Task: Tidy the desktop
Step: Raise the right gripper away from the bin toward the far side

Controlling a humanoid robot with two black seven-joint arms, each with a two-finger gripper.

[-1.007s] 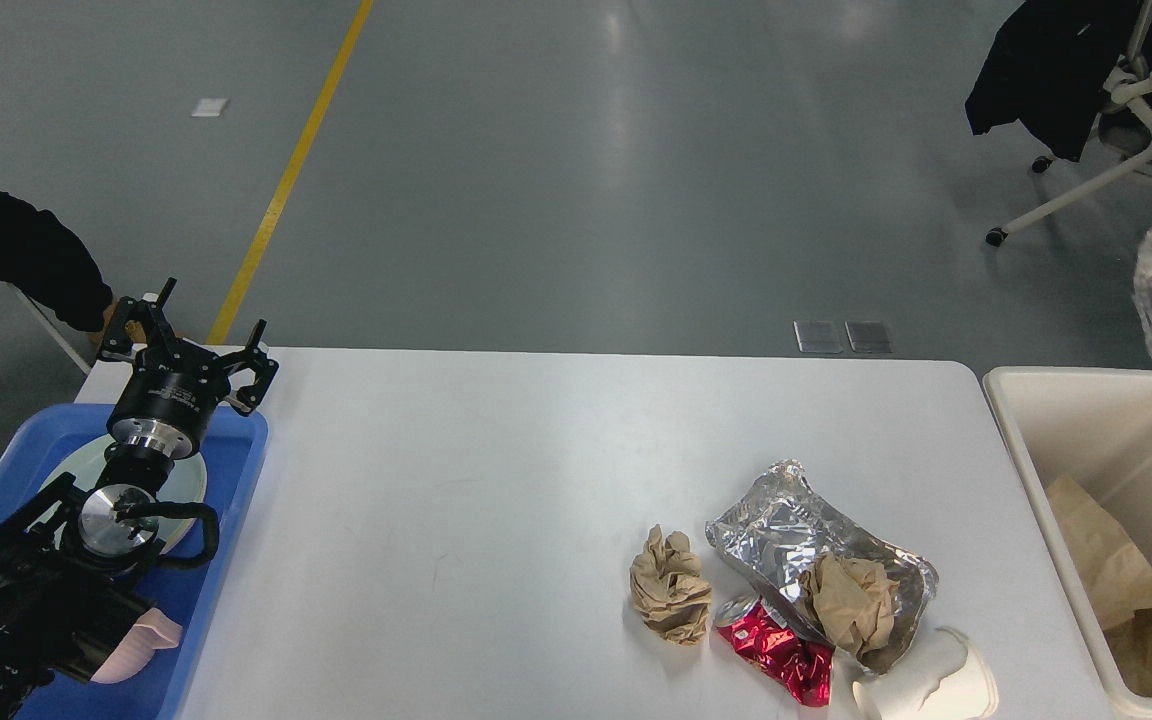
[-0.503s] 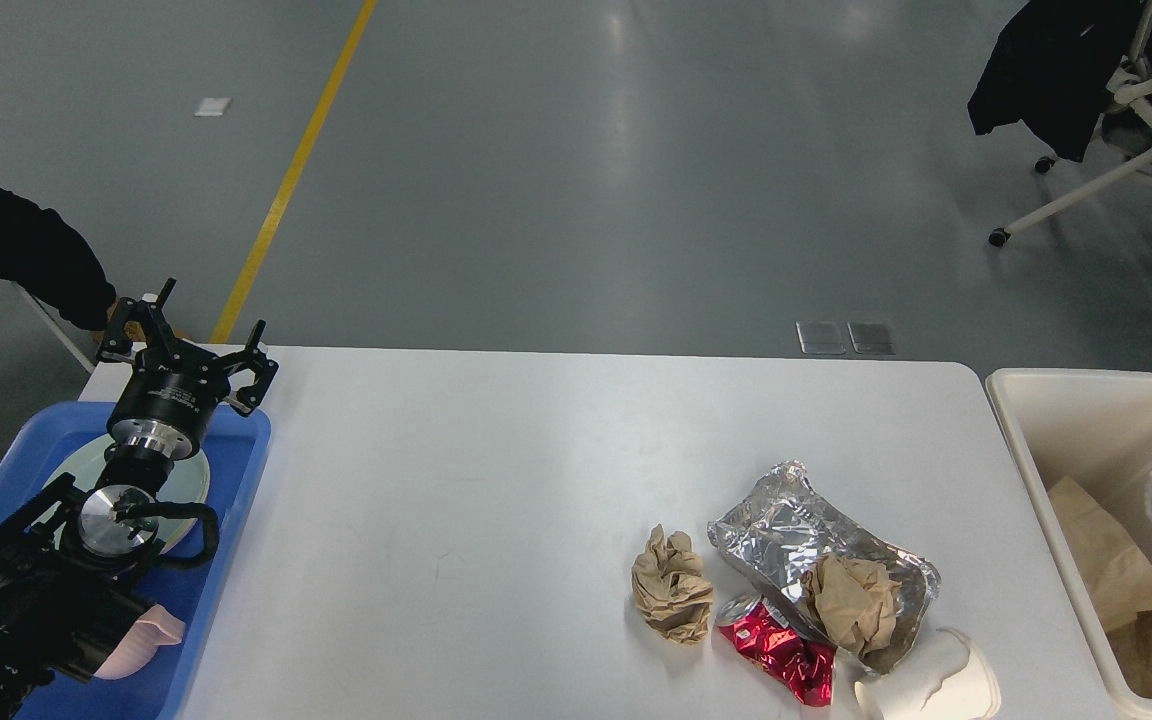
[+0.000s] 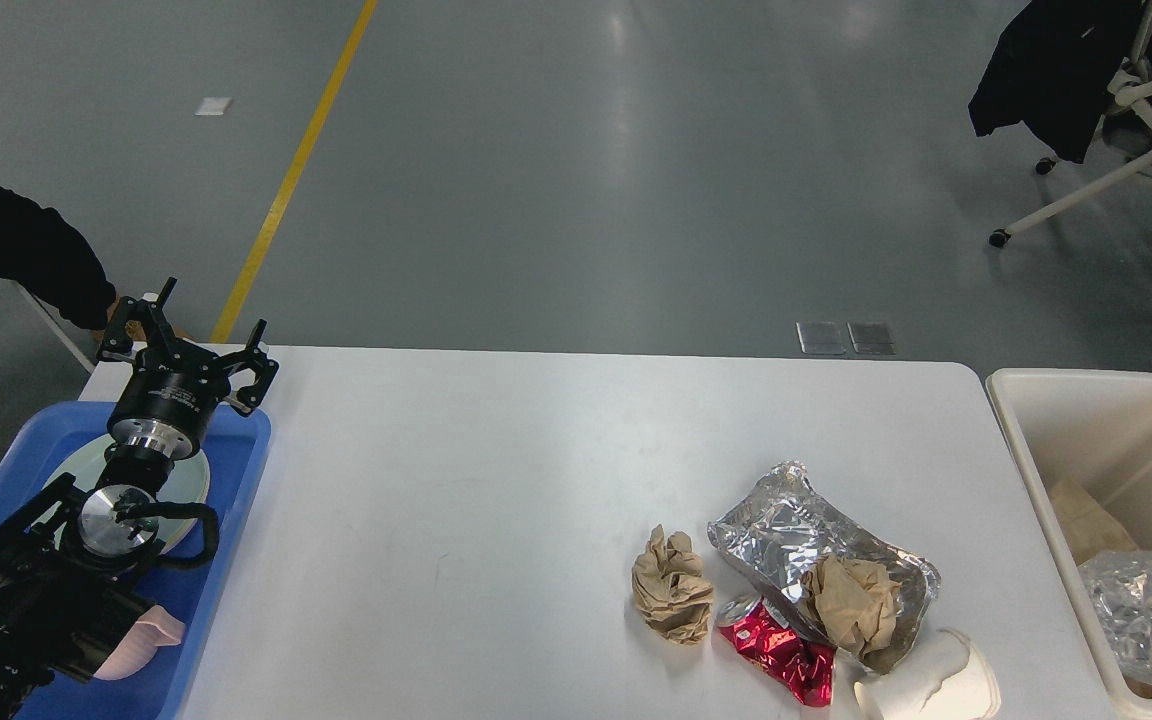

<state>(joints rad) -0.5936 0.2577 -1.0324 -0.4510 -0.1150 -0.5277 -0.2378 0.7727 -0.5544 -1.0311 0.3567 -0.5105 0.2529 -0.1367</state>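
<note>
While my left gripper (image 3: 188, 345) hangs jaws apart over the blue plastic tray (image 3: 236, 470), crumpled litter sits near-right on the white rectangular desktop (image 3: 496, 480); right gripper out of view

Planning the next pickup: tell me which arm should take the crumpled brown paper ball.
Probably right. The paper ball lies on the desktop right of centre, near the cream bin. The left gripper hangs open over the blue tray at the far left. The right arm is out of view.
</note>
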